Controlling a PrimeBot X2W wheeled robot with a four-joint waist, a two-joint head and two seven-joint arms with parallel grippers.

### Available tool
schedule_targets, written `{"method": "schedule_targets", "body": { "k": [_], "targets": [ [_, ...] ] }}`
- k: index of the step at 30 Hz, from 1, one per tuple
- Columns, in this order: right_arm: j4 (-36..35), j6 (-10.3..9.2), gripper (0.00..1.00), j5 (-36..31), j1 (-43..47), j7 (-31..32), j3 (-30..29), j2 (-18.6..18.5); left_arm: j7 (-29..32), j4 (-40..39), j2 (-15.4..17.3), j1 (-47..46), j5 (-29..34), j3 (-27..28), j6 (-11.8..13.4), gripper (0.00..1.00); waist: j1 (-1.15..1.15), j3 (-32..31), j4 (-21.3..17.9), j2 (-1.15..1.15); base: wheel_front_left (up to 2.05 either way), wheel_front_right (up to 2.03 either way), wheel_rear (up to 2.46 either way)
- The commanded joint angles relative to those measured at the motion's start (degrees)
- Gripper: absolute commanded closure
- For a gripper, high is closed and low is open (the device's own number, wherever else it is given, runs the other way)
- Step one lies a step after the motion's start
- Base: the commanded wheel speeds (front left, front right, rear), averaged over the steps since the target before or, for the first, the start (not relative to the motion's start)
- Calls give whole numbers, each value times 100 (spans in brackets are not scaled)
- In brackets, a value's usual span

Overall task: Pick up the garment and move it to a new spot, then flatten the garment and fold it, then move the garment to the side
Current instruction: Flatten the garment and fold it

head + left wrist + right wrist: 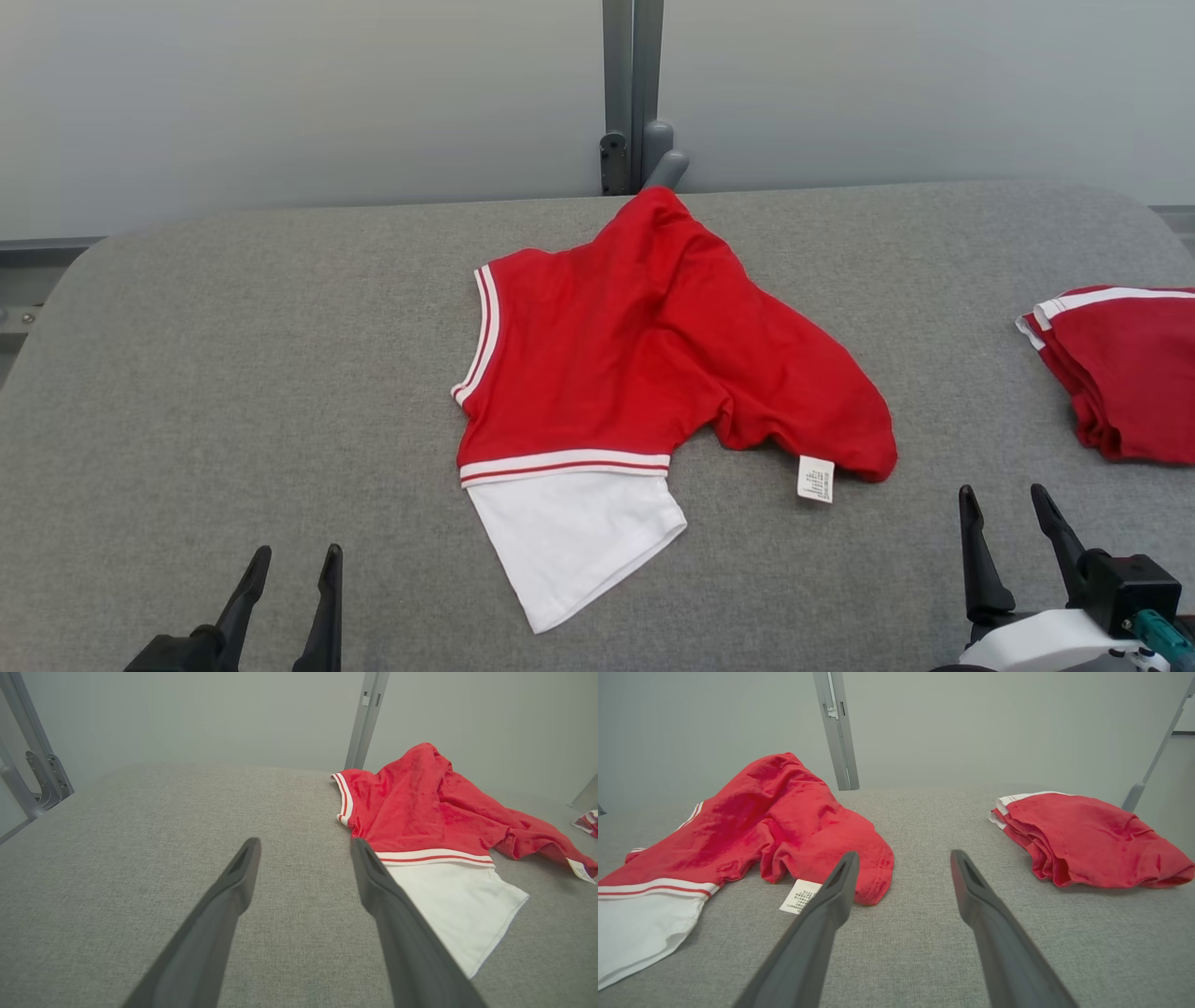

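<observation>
garment (644, 355) crumpled at table (233, 392) centre, wide room left; folded shirt (1130, 373) at right edge; both jaws apart.

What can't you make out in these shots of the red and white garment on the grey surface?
Head view: print on the white label is too small to read.
Head view: the folded red garment is cut off by the right edge.
All views: the crumpled garment hides its underside and full shape in its own folds.
</observation>
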Motion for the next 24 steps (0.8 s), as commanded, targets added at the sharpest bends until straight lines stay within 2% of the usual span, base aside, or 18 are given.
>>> {"method": "schedule_targets", "body": {
  "k": [1,7,9,12,19,24],
  "targets": [
    [12,-9,0,10,-29,-14,6,-7,-2,-24,64,-83,-15,-16,-13,0,0,3,-10,0,0,0,0],
    [67,-9,0,9,-18,-15,63,1,-2,12,133,-90,7,-59,-14,0,0,28,-43,0,0,0,0],
    [38,-9,0,29,-146,-14,122,-2,1,23,65,-114,-42,-115,-14,0,0,69,-63,0,0,0,0],
    [232,-9,0,11,-398,76,271,-164,478,-33,-5,-286,-194,-277,16,0,0,266,-90,0,0,0,0],
    [811,-9,0,-76,-1508,1764,1219,-848,2327,-289,-387,-658,-592,-829,154,0,0,748,-108,0,0,0,0],
    [1133,-9,0,53,-1950,2313,1714,-1050,2822,-363,-584,-735,-695,-997,377,0,0,923,-70,0,0,0,0]
  ]
}}
